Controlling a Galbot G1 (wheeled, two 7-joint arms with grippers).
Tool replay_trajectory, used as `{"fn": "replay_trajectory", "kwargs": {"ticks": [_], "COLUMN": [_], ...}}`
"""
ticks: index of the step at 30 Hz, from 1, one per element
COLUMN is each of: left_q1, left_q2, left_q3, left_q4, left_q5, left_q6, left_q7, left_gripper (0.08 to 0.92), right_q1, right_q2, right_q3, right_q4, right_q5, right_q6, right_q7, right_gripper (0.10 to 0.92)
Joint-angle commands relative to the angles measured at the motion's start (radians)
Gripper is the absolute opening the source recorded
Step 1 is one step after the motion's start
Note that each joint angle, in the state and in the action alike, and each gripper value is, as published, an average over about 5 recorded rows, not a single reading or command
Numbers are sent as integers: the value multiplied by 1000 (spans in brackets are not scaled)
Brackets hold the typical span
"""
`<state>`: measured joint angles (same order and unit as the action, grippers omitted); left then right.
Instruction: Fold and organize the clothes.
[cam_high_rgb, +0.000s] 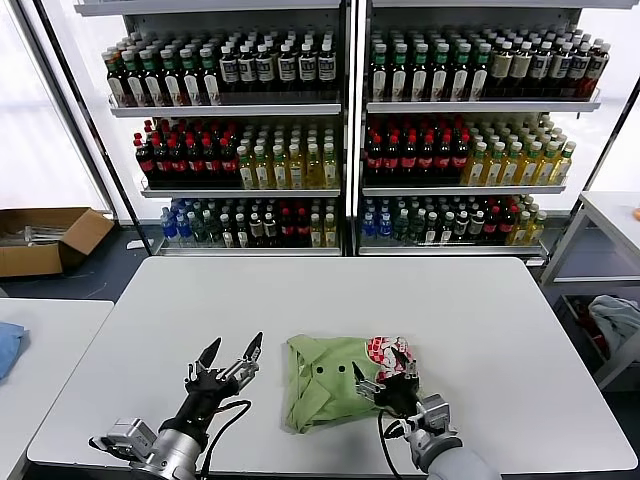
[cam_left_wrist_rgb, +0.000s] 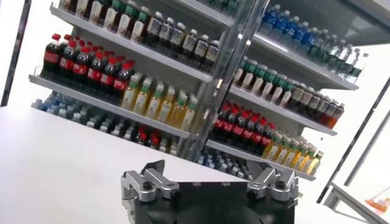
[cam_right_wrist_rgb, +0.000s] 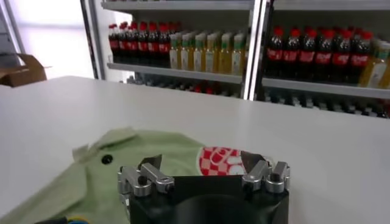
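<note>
Already the light green shirt (cam_high_rgb: 335, 385) is gathered into a rough, compact bundle near the front edge of the white worktop (cam_high_rgb: 480, 320), its collar and 2 small dark buttons facing up and the red-and-white printed graphic (cam_high_rgb: 385, 350) showing at the far corner on the robot's right. The fold is judged to be well advanced, but the outline is uneven, with a loose flap at the near left corner. For the step to be done well, the loose edges should be pinched close to the fabric's border, lifted only slightly and laid over flat, so that the layers beneath are not dragged; the bundle should then be pressed and squared.

The right tool (cam_high_rgb: 388, 375) is held over the shirt's right side, just at the graphic, its fingers spread open and gripping nothing; whether they touch the cloth cannot be told. The left tool (cam_high_rgb: 231, 358) is raised just beside the shirt's left edge, apart from it, also open and empty
</note>
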<state>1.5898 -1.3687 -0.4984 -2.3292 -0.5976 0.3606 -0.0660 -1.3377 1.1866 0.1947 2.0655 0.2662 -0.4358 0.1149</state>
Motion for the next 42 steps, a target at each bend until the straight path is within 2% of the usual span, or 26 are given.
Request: {"fn": "replay_trajectory", "kwargs": {"ticks": [1, 5, 9, 13, 17, 21, 25, 33, 42], "left_q1": [-14, -9, -5, -1, -4, -10, -11, -1, -13], "left_q2": [4, 8, 1, -11, -16, -19, -24, -47, -65], "left_q3": [-8, -19, -31, -53, -88, -135, -180, -264, -292], "left_q4": [0, 9, 18, 22, 38, 55, 59, 60, 58], "left_q5": [33, 36, 40, 48, 94, 130, 135, 143, 143], "left_q6": [-4, -11, -22, -35, -68, -96, -103, -112, -127], "left_q7": [42, 56, 64, 88, 147, 200, 229, 326, 329], "left_gripper": [823, 823, 823, 823, 823, 823, 823, 823, 823], "right_q1": [73, 58, 0, -116, -215, -252, -277, -320, -318], "right_q2": [80, 47, 22, -4, -30, -21, 8, 74, 100], "right_q3": [-88, -94, -54, 87, 327, 523, 629, 632, 581], "right_q4": [-179, -151, -9, 168, 265, 269, 242, 203, 205], "right_q5": [-50, -19, 2, 30, 78, 148, 157, 121, 71], "right_q6": [-25, -56, 6, 92, 159, 193, 208, 241, 247], "right_q7": [34, 31, 38, -1, -84, -121, -161, -215, -222], "right_gripper": [823, 823, 823, 823, 823, 823, 823, 823, 823]}}
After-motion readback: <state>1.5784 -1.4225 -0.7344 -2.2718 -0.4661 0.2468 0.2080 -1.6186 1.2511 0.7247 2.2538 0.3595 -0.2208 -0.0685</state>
